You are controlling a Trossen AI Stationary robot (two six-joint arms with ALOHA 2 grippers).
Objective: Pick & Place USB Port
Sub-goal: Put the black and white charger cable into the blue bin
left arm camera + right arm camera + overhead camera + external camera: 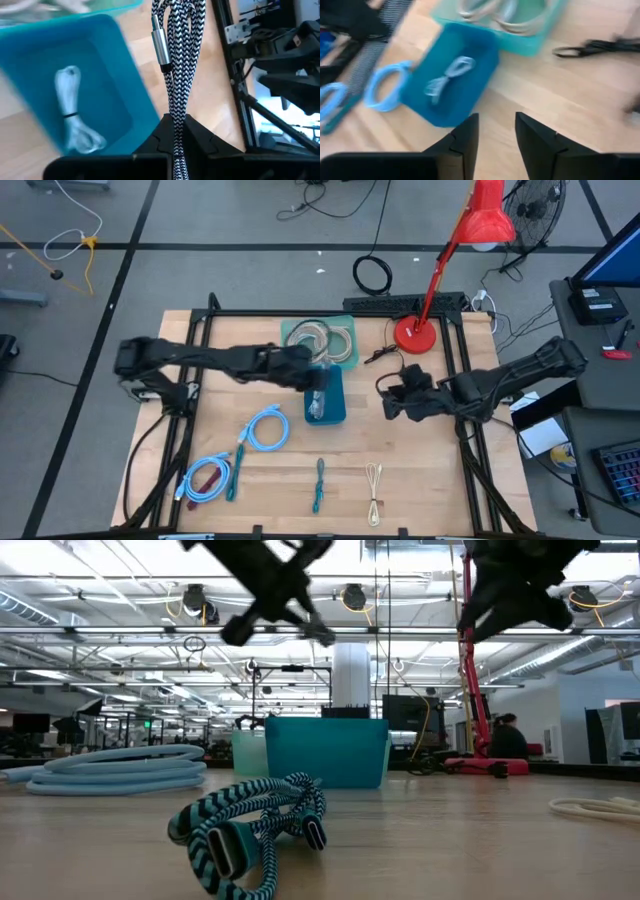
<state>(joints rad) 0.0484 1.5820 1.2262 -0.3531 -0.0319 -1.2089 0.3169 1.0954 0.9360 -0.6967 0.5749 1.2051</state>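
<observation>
USB cable, the black-and-white braided one, hangs clamped in our left gripper's jaws right above the blue bin, which already holds a pale coiled cable. We'd say it's mid-placement; next we lower and release. Farther off, right gripper moves, jaws apart and empty.

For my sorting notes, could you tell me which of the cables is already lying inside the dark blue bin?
The pale grey cable, bundled with a tie, lies in the dark blue bin; the black-and-white braided cable hangs from the left gripper.
</observation>
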